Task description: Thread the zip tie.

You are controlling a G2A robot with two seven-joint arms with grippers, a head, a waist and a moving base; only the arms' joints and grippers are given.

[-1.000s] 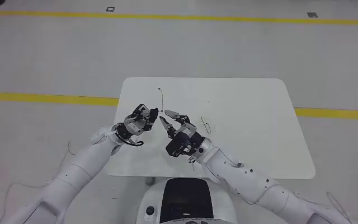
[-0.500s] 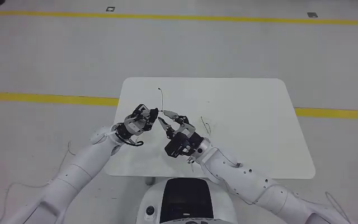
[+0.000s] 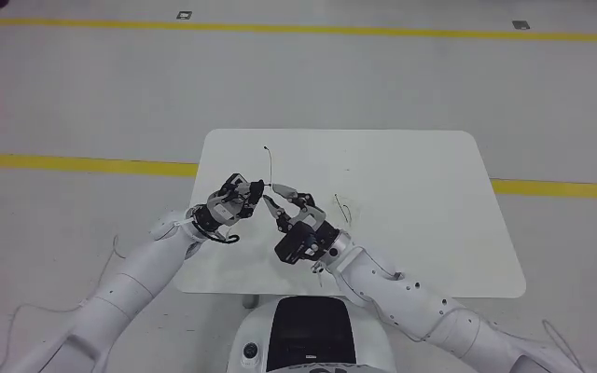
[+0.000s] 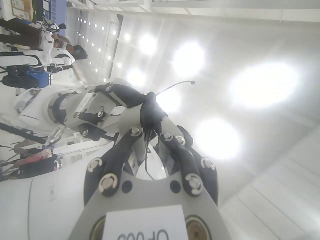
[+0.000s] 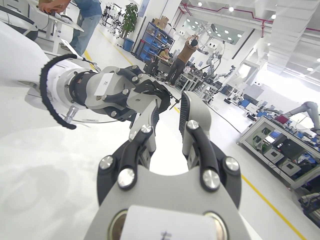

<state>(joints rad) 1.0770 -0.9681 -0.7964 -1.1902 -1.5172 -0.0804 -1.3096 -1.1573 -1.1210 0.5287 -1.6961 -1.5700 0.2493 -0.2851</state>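
right jaws edged nearer, open beside left jaws' pinched zip tie [image 3: 270, 168].

Right gripper [image 5: 170, 98] is partly open, with a clear gap between its two ribbed fingers [image 5: 191, 112]. Straight ahead of it is the left gripper [image 5: 163, 95], closed up tight on a thin black zip tie [image 5: 175, 103]. The loose end of the tie pokes out into the gap, very near one ribbed finger; can't tell if it actually touches. A black corrugated cable [image 5: 46, 93] loops around the left arm's wrist. White table [image 5: 37, 166] sits underneath both. Behind them there's a yellow floor line [image 5: 262, 196], blue shelving [image 5: 156, 42] and a potted plant [image 5: 130, 16].
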